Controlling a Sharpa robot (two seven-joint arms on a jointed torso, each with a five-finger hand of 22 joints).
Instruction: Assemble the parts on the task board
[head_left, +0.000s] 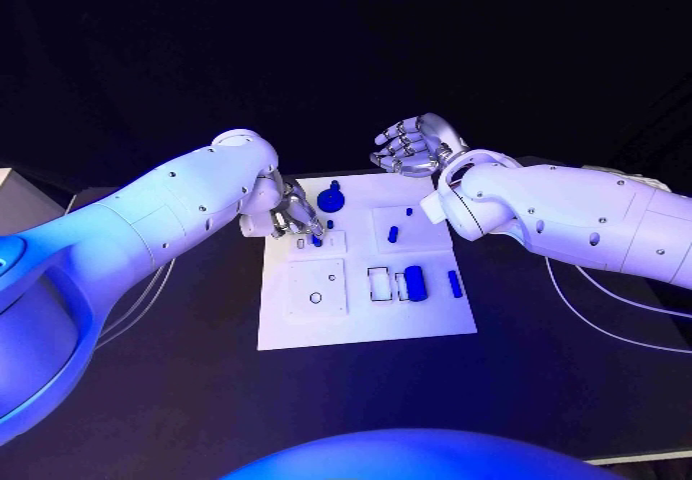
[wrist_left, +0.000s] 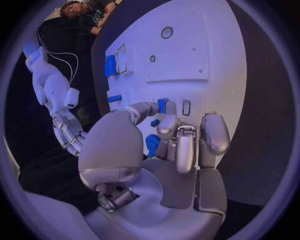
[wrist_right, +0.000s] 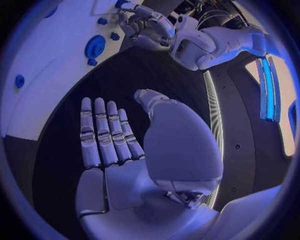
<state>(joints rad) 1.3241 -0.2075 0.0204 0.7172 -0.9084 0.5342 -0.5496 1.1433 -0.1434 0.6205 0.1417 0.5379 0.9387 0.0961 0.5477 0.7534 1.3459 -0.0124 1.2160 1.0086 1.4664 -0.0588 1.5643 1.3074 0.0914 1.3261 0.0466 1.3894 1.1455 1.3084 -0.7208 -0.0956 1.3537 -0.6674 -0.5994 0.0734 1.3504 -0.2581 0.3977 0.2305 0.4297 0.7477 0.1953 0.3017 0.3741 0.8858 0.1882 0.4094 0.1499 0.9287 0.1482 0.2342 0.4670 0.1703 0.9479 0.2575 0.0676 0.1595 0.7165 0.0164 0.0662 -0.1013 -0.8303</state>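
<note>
Left hand (head_left: 293, 216) hovered fingertips-down over the task board's (head_left: 361, 320) far-left part, pinching a small blue part (wrist_left: 162, 105); right hand (head_left: 414, 143) hovered beyond the far edge, fingers spread, empty.

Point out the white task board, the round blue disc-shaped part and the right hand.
white task board (head_left: 368, 325): head view, bare near edge.
round blue disc-shaped part (head_left: 332, 201): head view, its centre.
right hand (wrist_right: 119, 150): right wrist view, palm.
</note>
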